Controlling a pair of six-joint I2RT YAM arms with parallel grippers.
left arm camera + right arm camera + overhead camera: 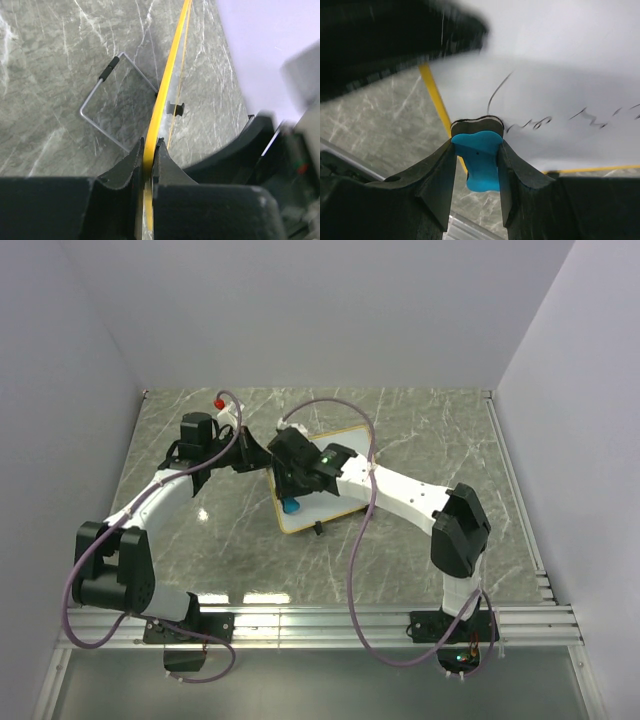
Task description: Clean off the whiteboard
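- We note the small white whiteboard with its thin yellow-tan frame [560,90] near the middle of the grey marble-patterned table [440,430], between the two arms.
- Left gripper [149,150]: pinched narrow on the whiteboard's frame edge, which we see edge-on in the wrist view.
- Right gripper [476,150]: clamped on a small blue eraser [480,170], whose dark pad sits against the board face near the frame.
- Black scribbled marks [535,122] lie just beside the eraser.

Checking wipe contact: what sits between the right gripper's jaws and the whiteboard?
A small blue eraser, held by the right gripper, dark pad toward the yellow-framed whiteboard; right wrist view.
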